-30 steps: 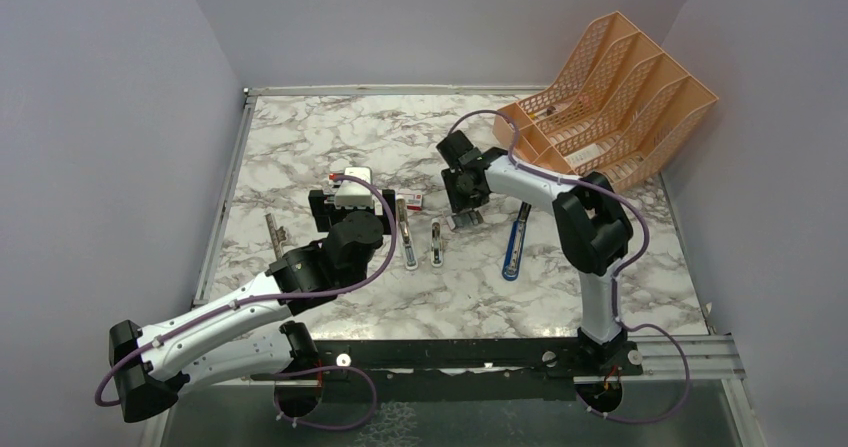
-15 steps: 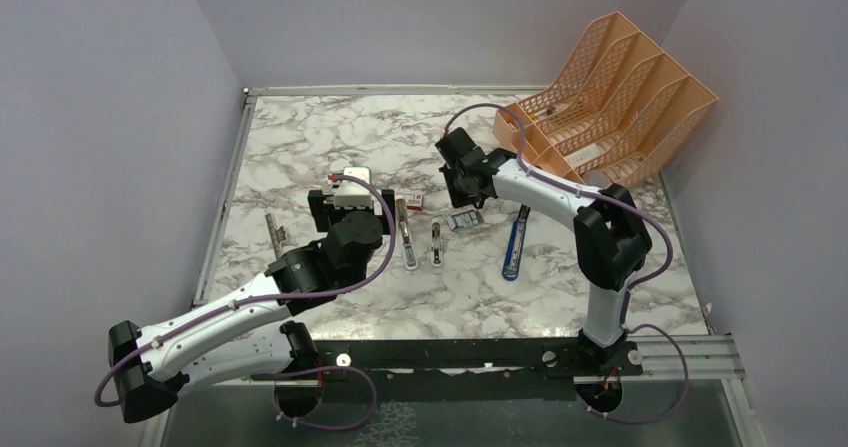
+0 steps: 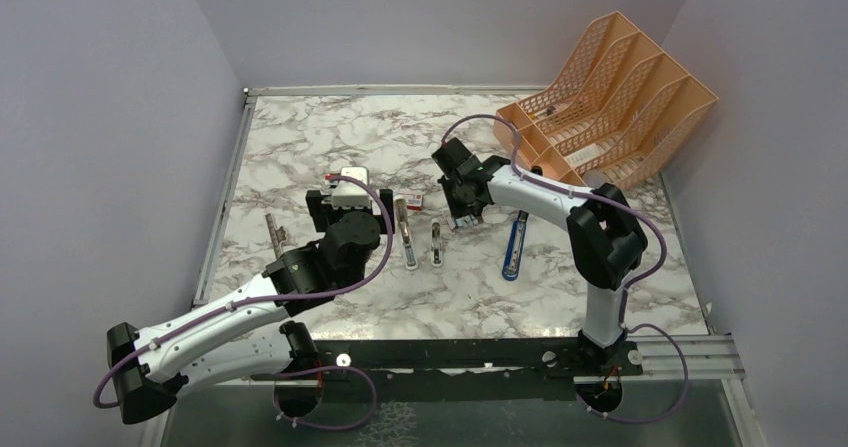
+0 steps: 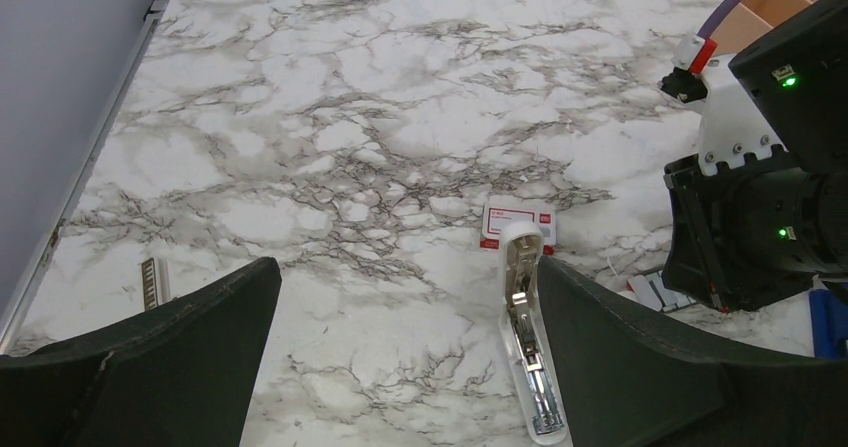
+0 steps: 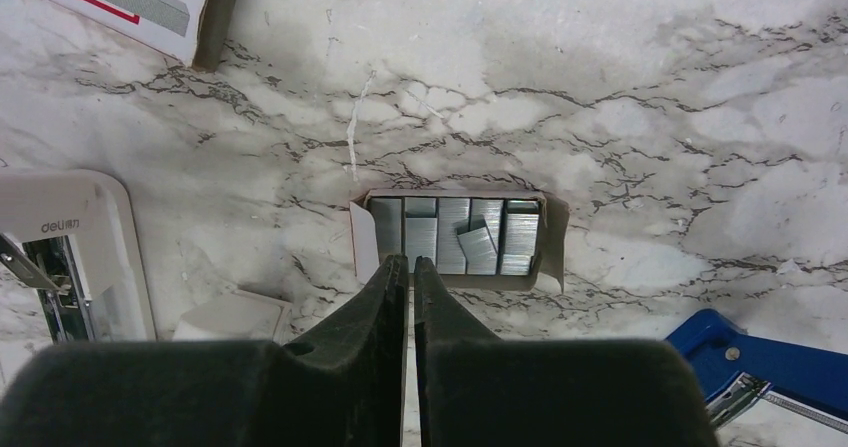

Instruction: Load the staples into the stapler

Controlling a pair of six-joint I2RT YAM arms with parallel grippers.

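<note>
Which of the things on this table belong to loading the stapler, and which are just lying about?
For the job:
stapler
staples

Just lying about:
red-and-white box
blue tool
orange file rack

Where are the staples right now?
Right wrist view, centre: the staples lie in an open cardboard tray just beyond the right tool, right of the stapler.

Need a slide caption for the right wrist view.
Right gripper, fingers nearly closed, poised at the near edge of the cardboard tray holding staples, white stapler at left.
</note>
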